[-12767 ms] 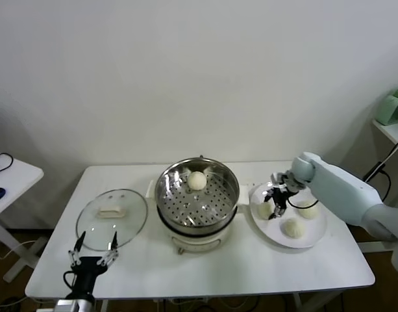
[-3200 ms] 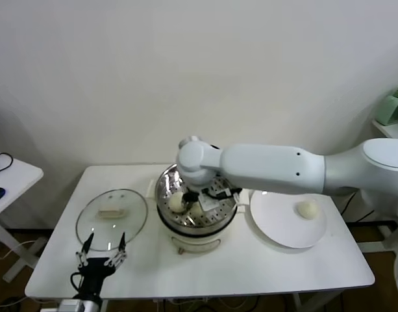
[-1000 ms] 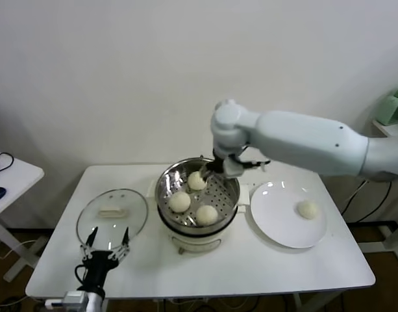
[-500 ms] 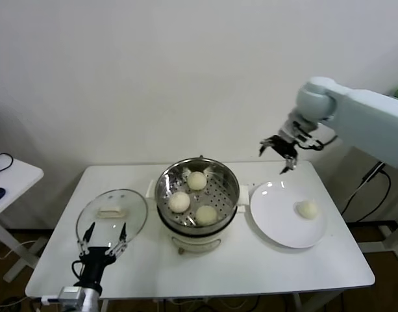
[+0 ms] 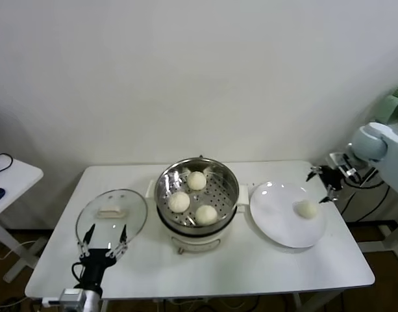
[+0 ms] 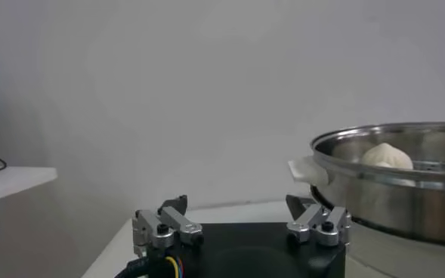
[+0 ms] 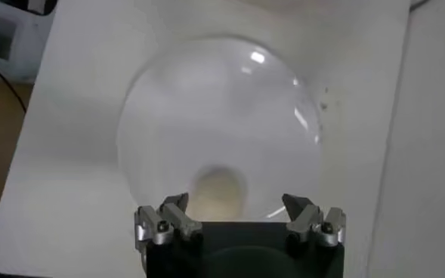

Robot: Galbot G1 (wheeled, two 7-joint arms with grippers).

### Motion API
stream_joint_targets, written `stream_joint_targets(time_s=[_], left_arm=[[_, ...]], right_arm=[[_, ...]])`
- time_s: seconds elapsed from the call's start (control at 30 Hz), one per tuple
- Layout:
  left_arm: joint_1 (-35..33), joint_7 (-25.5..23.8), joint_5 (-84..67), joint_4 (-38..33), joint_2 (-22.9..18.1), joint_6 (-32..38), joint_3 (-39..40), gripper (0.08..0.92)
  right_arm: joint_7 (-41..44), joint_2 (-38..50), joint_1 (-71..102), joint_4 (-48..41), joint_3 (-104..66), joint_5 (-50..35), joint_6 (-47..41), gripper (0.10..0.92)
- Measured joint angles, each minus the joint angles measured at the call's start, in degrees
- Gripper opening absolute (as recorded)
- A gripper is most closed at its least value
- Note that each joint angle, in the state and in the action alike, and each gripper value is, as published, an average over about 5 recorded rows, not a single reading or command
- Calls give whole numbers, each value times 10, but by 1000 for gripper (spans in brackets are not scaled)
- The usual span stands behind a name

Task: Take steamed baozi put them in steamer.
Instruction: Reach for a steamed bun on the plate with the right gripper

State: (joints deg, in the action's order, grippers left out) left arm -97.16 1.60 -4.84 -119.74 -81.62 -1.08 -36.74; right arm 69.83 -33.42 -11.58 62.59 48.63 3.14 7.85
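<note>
Three smooth, domed baozi point(image 5: 197, 181) sit on the perforated tray of the round shiny steel steamer point(image 5: 197, 170); a fourth baozi point(image 5: 307, 209) lies on the flat white plate point(image 5: 276, 221) right of the steamer. The right claw point(image 5: 321, 184) hangs released above that plate's far right edge, empty. The left claw point(image 5: 102, 240) rests spread wide, holding nothing, at the surface's point(image 5: 237, 266) near edge, left of the steamer beside the round glass lid point(image 5: 111, 218).

The right gripper point(image 5: 322, 184), jaws wide and empty, now hangs at the right edge of the frame above the far rim of the white plate point(image 5: 276, 221), no longer over the steamer point(image 5: 197, 170). Three steamed baozi point(image 5: 180, 202) now sit in the steamer's tray where one sat at first, and a single bun point(image 5: 307, 208) is left on the plate instead of three.
</note>
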Motion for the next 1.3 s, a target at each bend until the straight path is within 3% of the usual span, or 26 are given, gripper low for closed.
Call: stream_joint_targets(time_s=[0.43,1.3], left_arm=[[-1,0,6,12,-5,2,1,823],[12,1,10,30,0,-1,2,823]], right_arm=[[-17,-43,101,-102,-103,90,6,823],[-29,-164,129,-246,-149,155,22,823]])
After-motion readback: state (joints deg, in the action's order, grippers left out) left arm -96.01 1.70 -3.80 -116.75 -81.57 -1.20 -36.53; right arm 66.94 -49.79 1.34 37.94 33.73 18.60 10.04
